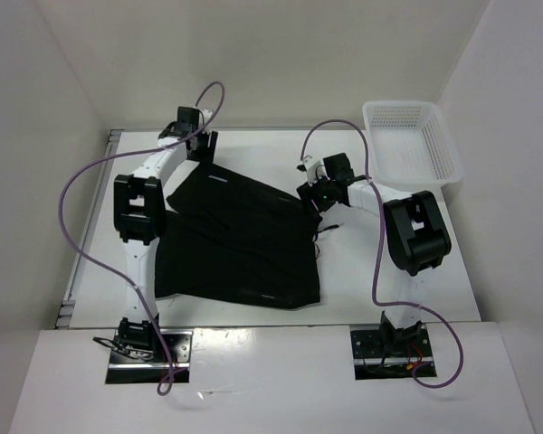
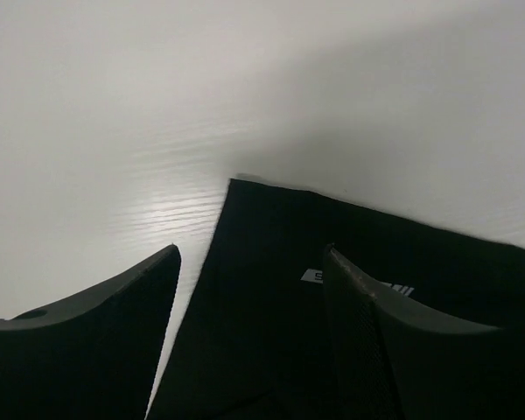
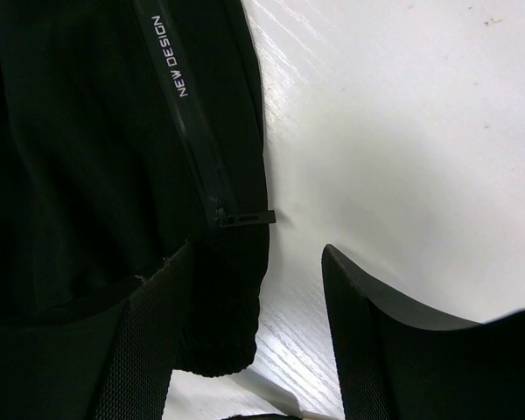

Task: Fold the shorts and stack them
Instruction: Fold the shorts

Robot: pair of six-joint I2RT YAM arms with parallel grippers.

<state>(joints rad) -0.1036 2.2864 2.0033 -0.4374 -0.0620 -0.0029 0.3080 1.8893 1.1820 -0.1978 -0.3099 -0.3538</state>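
left hand (image 2: 252,254) released over shorts (image 1: 244,244) corner; right hand (image 3: 256,248) released, straddling shorts edge.

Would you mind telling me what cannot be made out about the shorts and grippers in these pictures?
Top view: left gripper and right gripper are too small to show contact with the shorts.
Left wrist view: a finger covers part of the pale logo, leaving it unreadable.
Right wrist view: the shorts run off the top and left edges.
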